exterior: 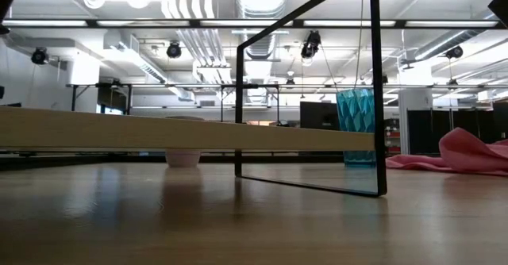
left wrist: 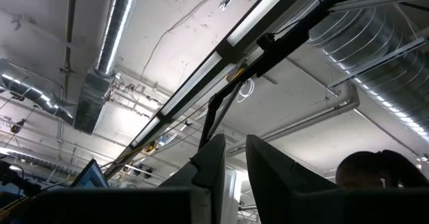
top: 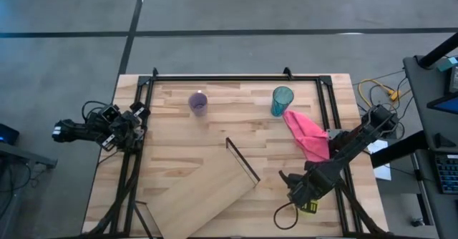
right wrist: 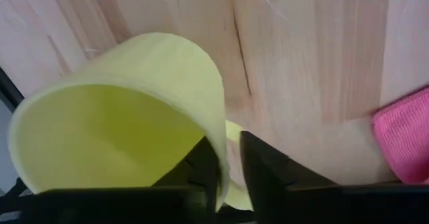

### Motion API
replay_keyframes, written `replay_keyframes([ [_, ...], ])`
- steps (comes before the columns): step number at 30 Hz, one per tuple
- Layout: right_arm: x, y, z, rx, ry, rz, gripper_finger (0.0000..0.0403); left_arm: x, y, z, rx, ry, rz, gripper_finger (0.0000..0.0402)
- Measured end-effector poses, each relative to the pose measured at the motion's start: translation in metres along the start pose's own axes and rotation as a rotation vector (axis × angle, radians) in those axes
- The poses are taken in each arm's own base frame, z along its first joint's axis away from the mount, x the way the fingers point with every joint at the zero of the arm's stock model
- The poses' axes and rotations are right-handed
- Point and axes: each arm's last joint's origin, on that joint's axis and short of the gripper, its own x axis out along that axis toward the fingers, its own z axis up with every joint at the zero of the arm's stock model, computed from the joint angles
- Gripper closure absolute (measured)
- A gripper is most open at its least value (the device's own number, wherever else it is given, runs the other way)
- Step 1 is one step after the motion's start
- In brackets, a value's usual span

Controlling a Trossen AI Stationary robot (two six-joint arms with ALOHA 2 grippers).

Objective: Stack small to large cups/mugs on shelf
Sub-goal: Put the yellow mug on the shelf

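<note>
Now the right gripper [right wrist: 228,167] holds the yellow mug [right wrist: 120,117] by its rim (one finger inside, one outside), near the table's [top: 215,135] front right corner. Its fingers pinch tight. The purple cup [top: 198,103] and teal cup [top: 282,100] stand far back. The shelf [top: 207,196] lies slanted in front. The left gripper [left wrist: 231,163] waits off the left edge, fingers nearly closed on nothing.

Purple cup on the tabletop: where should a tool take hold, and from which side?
The purple cup stands upright, mouth up, apart from the teal tumbler and shelf. Probably best to come straight down and pinch its rim wall, one finger inside, one outside. It shows no handle.
</note>
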Motion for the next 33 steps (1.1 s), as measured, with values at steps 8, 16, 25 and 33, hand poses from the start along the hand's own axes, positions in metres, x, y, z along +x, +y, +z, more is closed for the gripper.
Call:
replay_keyframes([
  [8, -0.02, 0.011, 0.004, -0.011, -0.031, 0.062, 0.0392, 0.0, 0.0, 0.0, 0.0, 0.0, 0.0, 0.0354],
  [16, -0.075, 0.026, 0.014, -0.069, -0.153, 0.156, 0.0393, 0.0, 0.0, 0.0, 0.0, -0.001, 0.004, 0.0354],
  [25, -0.146, 0.009, 0.026, -0.132, -0.414, 0.007, 0.0394, 0.0, 0.002, 0.001, 0.0, -0.028, 0.053, 0.0354],
  [33, -0.199, -0.013, 0.05, -0.235, -0.571, -0.011, 0.0394, 0.0, 0.002, 0.001, 0.0, -0.035, 0.065, 0.0354],
])
